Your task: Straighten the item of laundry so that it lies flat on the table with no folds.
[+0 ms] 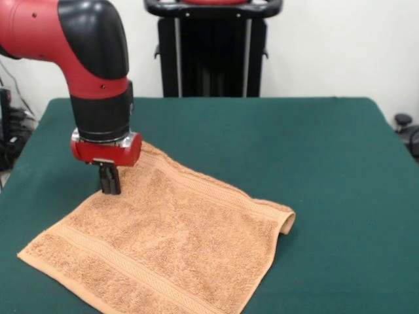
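front view: towel [163,245] lies mid-left on table [327,163], mostly flat, right corner curled under. gripper [109,186] at far-left corner, fingers look pressed together on edge; real pinch, i cannot tell. i judge: drag low, slow, outward. terry nap, woven stripe bands; felt grips.

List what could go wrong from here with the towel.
1. The towel's right corner is curled over itself; a pull from the far side may drag that fold along, not flatten it.
2. The gripper sits at the far left edge, fingers together; a poor grip could slip off the terry.
3. The near edge lies by the table's front; dragging that way may pull it off.
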